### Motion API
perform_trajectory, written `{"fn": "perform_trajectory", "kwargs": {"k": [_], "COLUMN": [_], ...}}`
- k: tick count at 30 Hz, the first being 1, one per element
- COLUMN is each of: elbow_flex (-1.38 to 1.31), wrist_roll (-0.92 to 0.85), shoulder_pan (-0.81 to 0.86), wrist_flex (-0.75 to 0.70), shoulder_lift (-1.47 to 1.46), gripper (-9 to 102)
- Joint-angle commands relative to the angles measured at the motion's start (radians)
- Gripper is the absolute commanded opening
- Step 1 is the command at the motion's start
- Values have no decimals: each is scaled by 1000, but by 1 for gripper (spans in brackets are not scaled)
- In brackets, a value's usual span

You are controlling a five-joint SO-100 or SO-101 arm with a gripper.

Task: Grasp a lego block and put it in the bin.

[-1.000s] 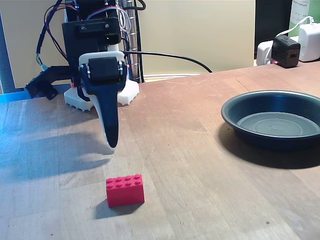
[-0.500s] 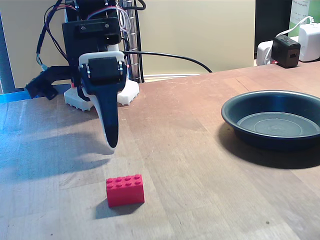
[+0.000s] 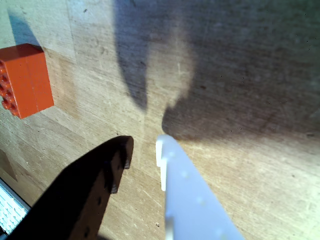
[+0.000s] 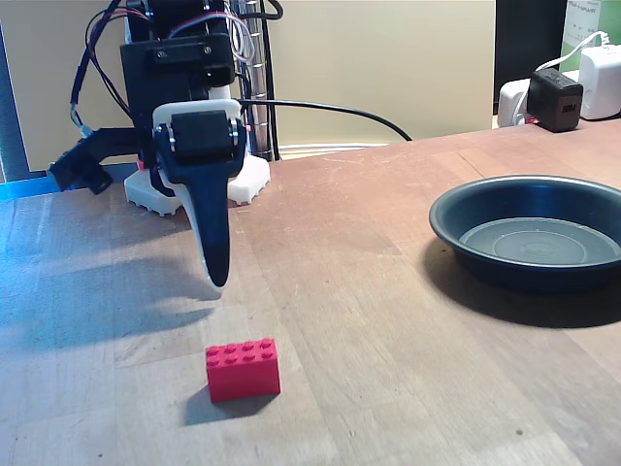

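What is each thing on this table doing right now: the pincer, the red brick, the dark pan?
pincer: tips slightly apart, holding nothing, hanging above the wooden table
lego block: studs up, resting free on the table, in the fixed view nearer the camera than the pincer
bin: upright, nothing in it
chargers: standing at the far edge, cable attached

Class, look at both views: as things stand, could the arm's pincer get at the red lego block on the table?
Probably yes. The lego block lies alone on bare table, with the pincer hanging just behind it, nothing between them.
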State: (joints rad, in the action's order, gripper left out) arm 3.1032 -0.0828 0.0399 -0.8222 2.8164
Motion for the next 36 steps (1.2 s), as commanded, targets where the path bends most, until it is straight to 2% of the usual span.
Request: {"fn": "perform_trajectory", "kwargs": {"k": [1,10,18,21,28,36], "elbow_flex": [44,-94,-357,-515,-951,-1298], "wrist_roll": [-2,-8,-9,-9,-8,-8], "shoulder_pan": [-5,-6,-8,-23,-64,-69], "wrist_flex": [14,0,-20,-112,-480,-623], "shoulder_lift": [9,-28,-351,-477,-664,-991], "gripper": [0,0,0,0,0,0]}}
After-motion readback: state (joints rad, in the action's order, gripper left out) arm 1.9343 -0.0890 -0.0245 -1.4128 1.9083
